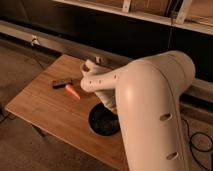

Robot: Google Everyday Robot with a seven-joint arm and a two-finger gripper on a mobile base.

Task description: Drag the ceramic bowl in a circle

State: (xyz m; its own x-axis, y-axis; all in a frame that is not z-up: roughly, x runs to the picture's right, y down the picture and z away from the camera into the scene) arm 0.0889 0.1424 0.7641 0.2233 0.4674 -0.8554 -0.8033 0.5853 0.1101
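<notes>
The ceramic bowl (101, 122) is a round, shallow, glossy black bowl held above the wooden table (45, 105), near its front right part. My large white arm covers the bowl's right side. My gripper (111, 106) reaches down at the bowl's upper rim, mostly hidden behind the arm's white link. A small orange carrot-shaped piece (72, 92) and a small dark rectangular block (62, 83) lie to the left of the bowl, apart from it.
The table's front edge runs diagonally close below the bowl. A dark wall with a light ledge (55, 42) and a wall socket (34, 39) lies behind the table. A cable (197, 145) lies on the floor at the right.
</notes>
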